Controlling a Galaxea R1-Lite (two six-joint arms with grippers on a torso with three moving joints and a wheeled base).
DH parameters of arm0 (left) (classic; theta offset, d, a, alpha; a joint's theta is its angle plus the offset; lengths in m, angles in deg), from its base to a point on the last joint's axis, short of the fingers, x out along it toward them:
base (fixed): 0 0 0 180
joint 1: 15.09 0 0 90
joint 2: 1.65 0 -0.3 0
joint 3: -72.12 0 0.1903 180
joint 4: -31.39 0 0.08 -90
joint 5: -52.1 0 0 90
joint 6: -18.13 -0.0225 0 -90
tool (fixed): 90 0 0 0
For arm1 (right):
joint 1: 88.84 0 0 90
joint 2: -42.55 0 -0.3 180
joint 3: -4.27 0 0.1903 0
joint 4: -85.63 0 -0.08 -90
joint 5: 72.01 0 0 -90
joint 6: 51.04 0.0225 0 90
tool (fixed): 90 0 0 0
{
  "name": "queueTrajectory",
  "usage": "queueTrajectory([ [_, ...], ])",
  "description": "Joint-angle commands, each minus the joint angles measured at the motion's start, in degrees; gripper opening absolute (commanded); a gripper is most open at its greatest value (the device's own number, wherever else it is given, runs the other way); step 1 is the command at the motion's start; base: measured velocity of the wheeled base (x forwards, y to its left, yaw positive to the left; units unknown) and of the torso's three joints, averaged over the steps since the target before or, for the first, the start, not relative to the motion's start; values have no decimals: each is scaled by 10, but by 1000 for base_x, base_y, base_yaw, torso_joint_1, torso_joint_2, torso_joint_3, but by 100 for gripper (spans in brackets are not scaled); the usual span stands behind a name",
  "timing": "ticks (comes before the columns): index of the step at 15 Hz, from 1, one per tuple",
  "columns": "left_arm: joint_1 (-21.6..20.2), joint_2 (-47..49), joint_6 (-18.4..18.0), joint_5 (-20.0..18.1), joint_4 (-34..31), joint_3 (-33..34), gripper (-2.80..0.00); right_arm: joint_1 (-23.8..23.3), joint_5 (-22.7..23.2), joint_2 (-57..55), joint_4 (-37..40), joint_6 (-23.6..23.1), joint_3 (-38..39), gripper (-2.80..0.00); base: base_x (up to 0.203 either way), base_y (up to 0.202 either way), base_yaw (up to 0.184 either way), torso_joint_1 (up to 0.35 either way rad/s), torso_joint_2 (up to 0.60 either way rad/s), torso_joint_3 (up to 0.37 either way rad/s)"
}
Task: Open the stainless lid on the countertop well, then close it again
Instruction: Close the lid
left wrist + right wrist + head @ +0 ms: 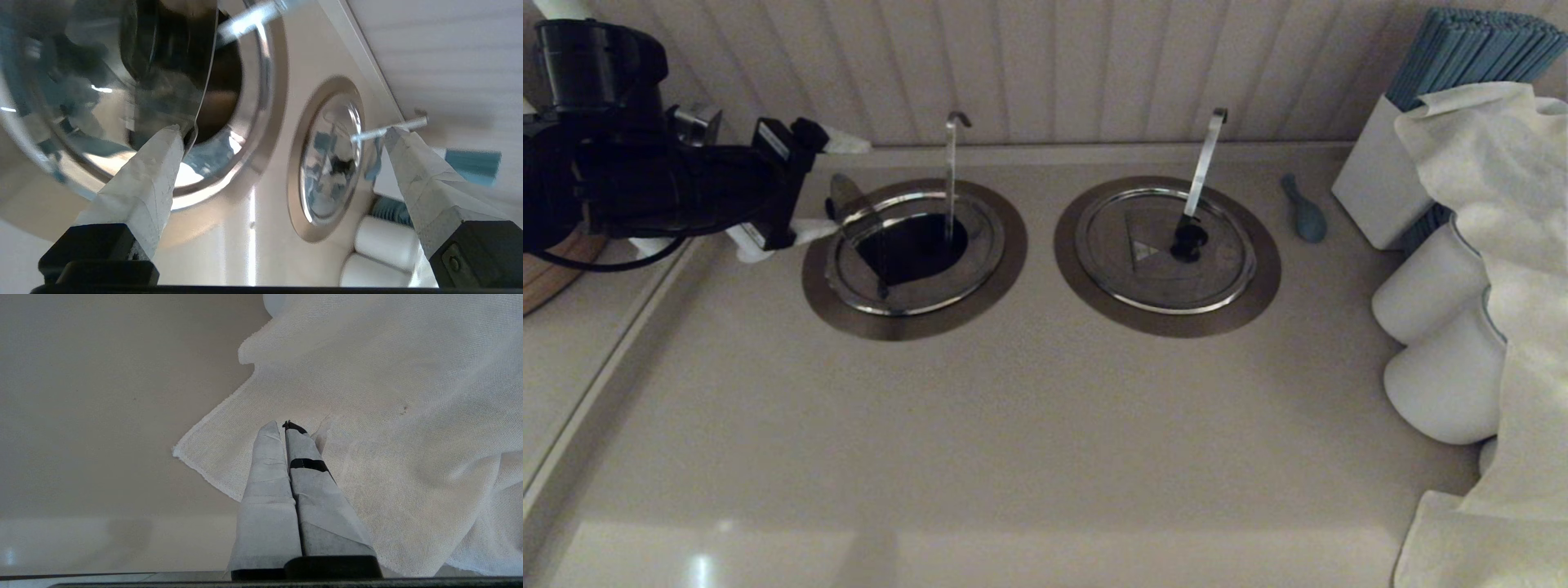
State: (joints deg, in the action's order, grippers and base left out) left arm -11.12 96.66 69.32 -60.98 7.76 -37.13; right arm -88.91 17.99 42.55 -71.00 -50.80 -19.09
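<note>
left gripper [837, 188]: fingers spread wide, one fingertip against the raised flap edge | stainless lid [968, 282]: flap folded up on the countertop well [915, 322] | right gripper [284, 425]: clenched, empty, over a white cloth [388, 416]

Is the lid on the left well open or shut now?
Open. The lid's flap stands raised beside the open left gripper, showing the dark well.

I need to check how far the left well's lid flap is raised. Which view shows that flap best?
The head view: the stainless lid sits whole, flap tilted up beside the open left gripper, dark well exposed. The left wrist view shows the flap's shiny outer face, close and blurred. The right wrist view shows none of it.
</note>
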Motion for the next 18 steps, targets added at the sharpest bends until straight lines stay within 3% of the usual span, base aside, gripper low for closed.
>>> queueTrajectory([
  [1, 10, -2, 3, -2, 0, 1, 0, 0, 0, -1, 0, -1, 0, -280, 0, 0, 0, 0, 0, 0],
  [18, 57, 19, -1, 1, 0, 3, 0, 1, 0, 0, 0, 0, 0, -280, 0, 0, 0, 0, 0, 0],
])
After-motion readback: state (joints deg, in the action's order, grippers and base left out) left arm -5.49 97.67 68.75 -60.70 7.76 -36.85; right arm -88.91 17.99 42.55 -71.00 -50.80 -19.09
